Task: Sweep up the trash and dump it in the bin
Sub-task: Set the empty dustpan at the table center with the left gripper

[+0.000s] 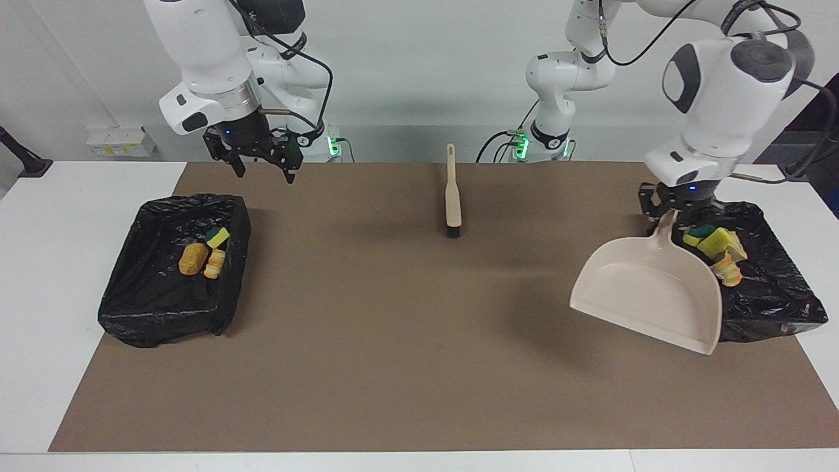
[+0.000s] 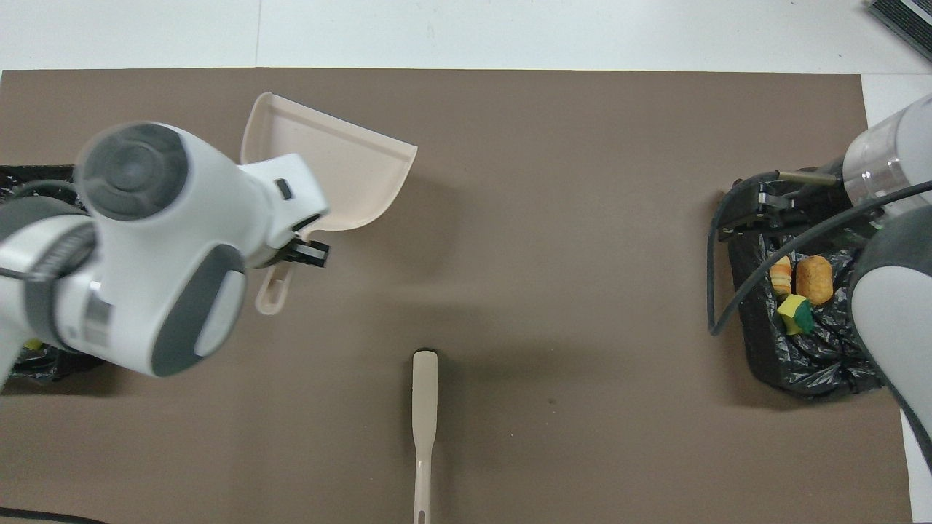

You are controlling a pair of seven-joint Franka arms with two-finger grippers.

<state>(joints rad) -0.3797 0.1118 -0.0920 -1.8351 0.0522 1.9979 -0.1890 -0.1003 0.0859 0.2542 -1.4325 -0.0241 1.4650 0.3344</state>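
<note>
Covering the white table [image 1: 78, 196] — brown mat [image 1: 419, 341]; left end effector [image 1: 670, 211] grips dustpan [image 1: 645, 292], right end effector [image 1: 261, 152] open.

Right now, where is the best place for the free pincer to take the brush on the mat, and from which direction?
Probably the slim handle of the brush, from above: it lies flat, handle toward the robots, bristles away.

Brown mat [image 1: 393, 341] on the white table [image 1: 72, 196].
</note>
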